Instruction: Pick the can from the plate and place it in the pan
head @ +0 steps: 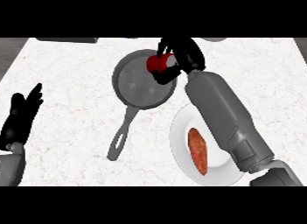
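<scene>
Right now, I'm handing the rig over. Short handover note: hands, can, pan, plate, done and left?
Right hand: fingers curled round the red can, holding it over the far right part of the pan.
Left hand: open, resting at the view's left edge, holding nothing.
Plate: near right of the counter, partly under the right forearm; can is off it, a reddish food item remains.
Done: can picked and carried to the pan.
Left: set it down in the pan, release, withdraw. Whether it touches the pan yet, cannot tell.

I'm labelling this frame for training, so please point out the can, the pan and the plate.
can (157,64), head view, on its red side, between the fingers.
pan (137,89), head view, on the bare grey bottom.
plate (180,146), head view, on the bare white left rim.
</scene>
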Action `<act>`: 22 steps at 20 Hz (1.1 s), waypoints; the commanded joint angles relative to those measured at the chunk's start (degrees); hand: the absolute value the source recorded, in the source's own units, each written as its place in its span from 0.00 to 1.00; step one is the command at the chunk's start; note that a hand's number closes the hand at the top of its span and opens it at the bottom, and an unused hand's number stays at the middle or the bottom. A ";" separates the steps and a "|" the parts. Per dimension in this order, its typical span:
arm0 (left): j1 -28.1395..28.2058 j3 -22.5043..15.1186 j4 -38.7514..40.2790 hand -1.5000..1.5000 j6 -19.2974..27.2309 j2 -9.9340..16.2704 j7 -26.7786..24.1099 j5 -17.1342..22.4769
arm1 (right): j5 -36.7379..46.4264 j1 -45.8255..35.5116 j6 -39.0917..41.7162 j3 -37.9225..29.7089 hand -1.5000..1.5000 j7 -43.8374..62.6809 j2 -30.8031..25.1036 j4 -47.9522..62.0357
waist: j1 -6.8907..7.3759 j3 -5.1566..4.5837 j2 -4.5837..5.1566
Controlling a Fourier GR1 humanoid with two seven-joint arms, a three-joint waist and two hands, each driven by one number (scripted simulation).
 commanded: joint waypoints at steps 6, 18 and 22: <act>-3.52 -2.13 1.93 0.50 -0.13 -1.67 -0.45 -1.16 | -7.58 -3.67 -7.38 2.26 1.00 -5.99 0.34 15.45 | 3.70 0.03 1.48; -6.99 -4.04 2.44 0.50 -2.18 -2.33 -0.02 -1.12 | -18.32 -4.44 -3.76 0.24 0.00 -9.79 0.34 21.62 | 8.35 0.11 2.53; -7.52 -3.77 3.19 0.50 -2.17 -2.04 -0.65 -1.23 | -21.14 -4.13 -4.86 -0.53 0.00 -12.96 0.34 21.73 | 8.80 0.14 2.57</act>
